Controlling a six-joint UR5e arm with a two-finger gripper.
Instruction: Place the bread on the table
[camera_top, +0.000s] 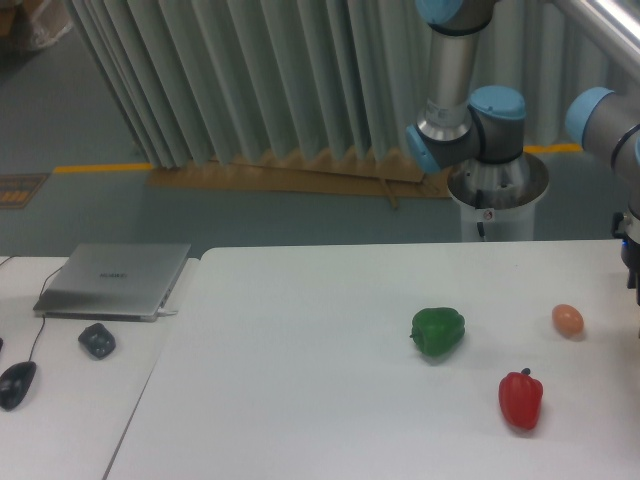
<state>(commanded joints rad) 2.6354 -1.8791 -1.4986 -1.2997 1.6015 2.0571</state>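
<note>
Jaws sit almost wholly outside your picture at the right edge, so you cannot tell whether they are released or clenched. Your arm (470, 110) stands behind the white bench (300, 350). No bread shows anywhere in view. On the bench, take the green pepper (438, 331) as your landmark: a red pepper (521, 399) lies near it to the front right, and a small orange-tan ball (567, 320) sits further right. A grey laptop (115, 281) rests on the adjoining desk (60, 420), far to the pepper's left.
</note>
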